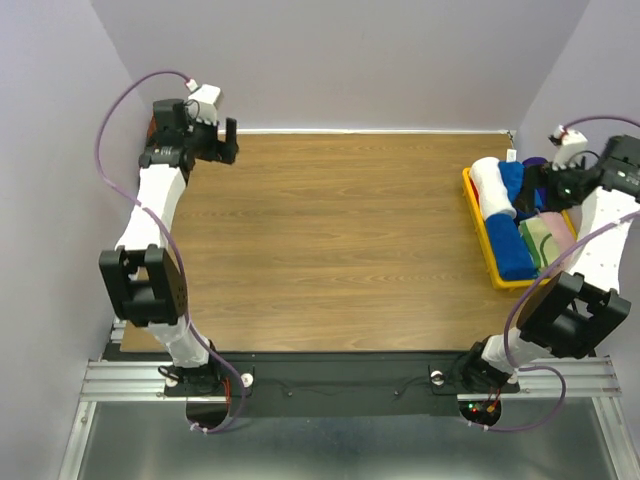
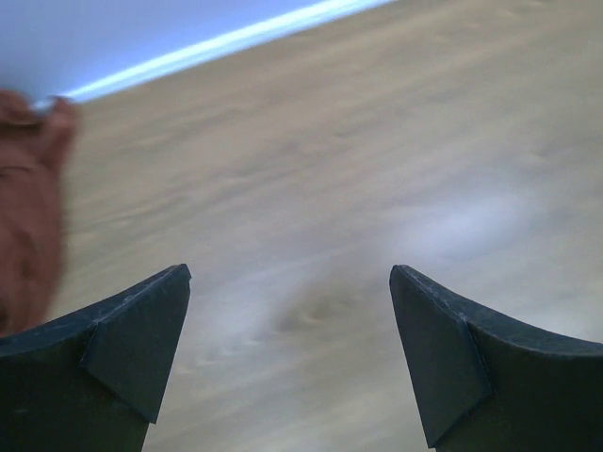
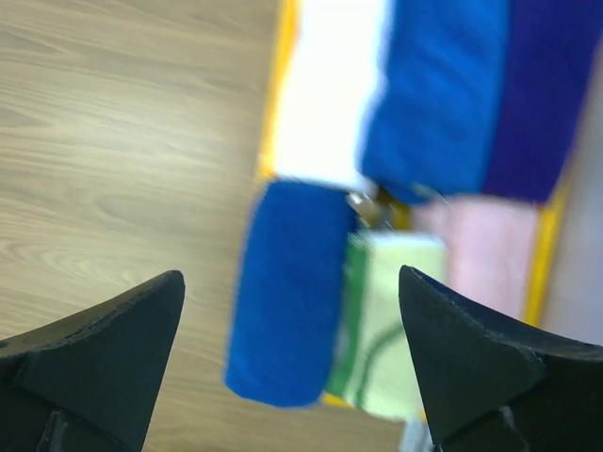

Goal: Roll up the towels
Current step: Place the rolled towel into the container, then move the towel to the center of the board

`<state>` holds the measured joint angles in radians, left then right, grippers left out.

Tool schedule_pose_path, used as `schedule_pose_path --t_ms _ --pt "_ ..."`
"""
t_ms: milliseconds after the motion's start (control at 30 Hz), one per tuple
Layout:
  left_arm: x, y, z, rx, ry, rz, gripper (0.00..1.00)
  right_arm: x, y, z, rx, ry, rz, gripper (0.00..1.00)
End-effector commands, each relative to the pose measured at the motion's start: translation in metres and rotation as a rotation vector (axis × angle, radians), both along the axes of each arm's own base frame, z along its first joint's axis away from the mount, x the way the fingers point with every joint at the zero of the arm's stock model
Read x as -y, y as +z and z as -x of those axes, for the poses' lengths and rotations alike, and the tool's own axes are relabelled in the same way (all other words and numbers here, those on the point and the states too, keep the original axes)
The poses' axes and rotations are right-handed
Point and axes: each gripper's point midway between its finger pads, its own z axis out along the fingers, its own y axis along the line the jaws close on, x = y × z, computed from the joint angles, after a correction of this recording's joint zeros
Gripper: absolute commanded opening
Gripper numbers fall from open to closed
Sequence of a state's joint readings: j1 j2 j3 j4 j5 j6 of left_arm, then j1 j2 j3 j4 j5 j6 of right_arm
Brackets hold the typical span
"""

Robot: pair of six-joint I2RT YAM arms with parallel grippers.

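The cream towel with green pattern point(image 3: 391, 320) lies in the yellow tray point(image 1: 479, 236), beside a blue roll point(image 3: 292, 292). It also shows in the top view point(image 1: 547, 241). My right gripper point(image 1: 530, 192) hovers over the tray, open and empty point(image 3: 292, 278). A rust-brown towel point(image 2: 28, 188) shows blurred at the left edge of the left wrist view, by the back wall. In the top view it is mostly hidden behind the left arm. My left gripper point(image 1: 215, 150) is at the table's far left corner, open and empty point(image 2: 290, 273) above bare wood.
The tray at the right edge also holds a white roll point(image 3: 330, 94), a second blue roll point(image 3: 433, 94), a purple towel point(image 3: 537, 94) and a pink one point(image 3: 480, 245). Walls close in the table at the back and both sides.
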<state>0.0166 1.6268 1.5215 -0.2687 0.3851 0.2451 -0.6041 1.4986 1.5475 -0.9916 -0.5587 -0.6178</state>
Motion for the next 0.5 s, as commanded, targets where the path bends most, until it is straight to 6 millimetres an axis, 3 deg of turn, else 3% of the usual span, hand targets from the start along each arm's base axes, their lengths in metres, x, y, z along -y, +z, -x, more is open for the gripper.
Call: schedule_pose_path --t_ms 0,100,133,167,200,233,333,367,467 --pt "-0.073 0.011 -0.052 0.051 0.242 -0.095 0.99 -0.056 0.032 -0.016 0.06 0.086 -0.082 1.0" --pt "-0.11 -0.016 -0.078 0.012 0.295 -0.109 0.99 -0.077 0.037 -0.028 0.057 0.114 -0.11 1.0" --pt "-0.12 -0.004 -0.088 0.041 0.31 -0.111 0.99 -0.082 0.034 -0.03 0.048 0.123 -0.121 1.0" --pt "-0.14 -0.028 -0.097 -0.005 0.355 -0.125 0.99 -0.095 0.033 -0.033 0.04 0.147 -0.135 1.0" --pt "-0.142 -0.034 -0.104 -0.014 0.356 -0.13 0.99 -0.099 0.03 -0.033 0.033 0.157 -0.14 1.0" --pt "-0.161 -0.042 -0.114 -0.028 0.375 -0.131 0.99 -0.11 0.027 -0.033 0.027 0.182 -0.145 1.0" --pt "-0.19 -0.058 -0.13 -0.045 0.41 -0.116 0.99 -0.123 0.013 -0.028 -0.009 0.209 -0.148 1.0" --pt "-0.197 -0.048 -0.131 -0.026 0.421 -0.116 0.99 -0.124 0.011 -0.028 -0.014 0.211 -0.149 1.0" --pt "-0.214 -0.085 -0.142 -0.067 0.428 -0.154 0.99 -0.127 0.004 -0.027 -0.032 0.216 -0.152 1.0"
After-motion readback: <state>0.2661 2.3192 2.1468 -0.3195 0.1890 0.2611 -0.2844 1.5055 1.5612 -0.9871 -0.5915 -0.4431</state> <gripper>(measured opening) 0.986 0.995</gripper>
